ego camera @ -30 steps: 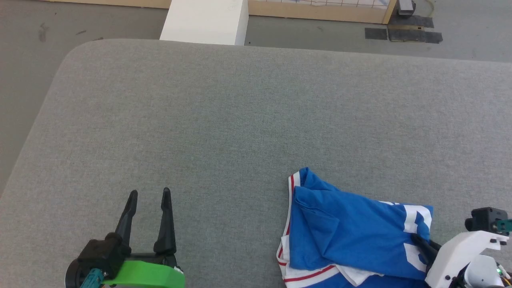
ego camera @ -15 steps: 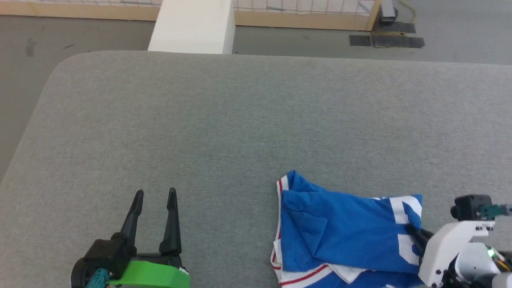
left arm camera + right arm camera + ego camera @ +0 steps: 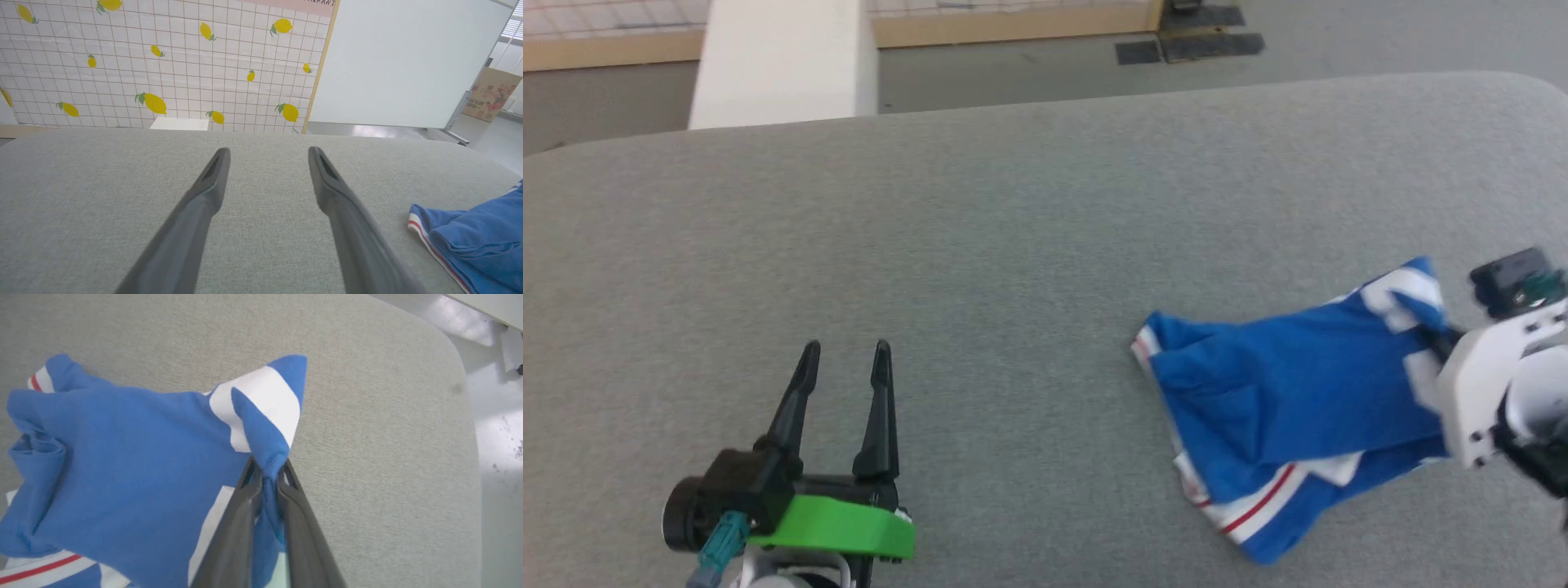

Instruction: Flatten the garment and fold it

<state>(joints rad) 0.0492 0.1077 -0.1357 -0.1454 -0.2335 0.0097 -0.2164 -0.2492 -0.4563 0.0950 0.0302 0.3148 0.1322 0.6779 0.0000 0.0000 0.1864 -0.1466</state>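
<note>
Pinching a bunched fold of blue cloth, the right fingers (image 3: 241, 522) were clamped tight on the shirt (image 3: 1282, 392), over at the right side of the worktop (image 3: 1013, 245). One corner stood raised in that grip and the rest trailed crumpled on the surface. The left fingers (image 3: 879, 408) sat well apart from it, spread wide and holding nothing.

I'd have called this the start of flattening. Done well, it wanted a slow, even pull, since only a thin fold sat in the grip and could slip out. The left fingers looked needed on a second edge, perhaps the striped hem nearest them, so the cloth could be stretched between two points.

The shirt looked soft and limp, blue with white blocks and a thin red stripe. The worktop was grey woven fabric with rounded corners, likely to drag on the cloth.
</note>
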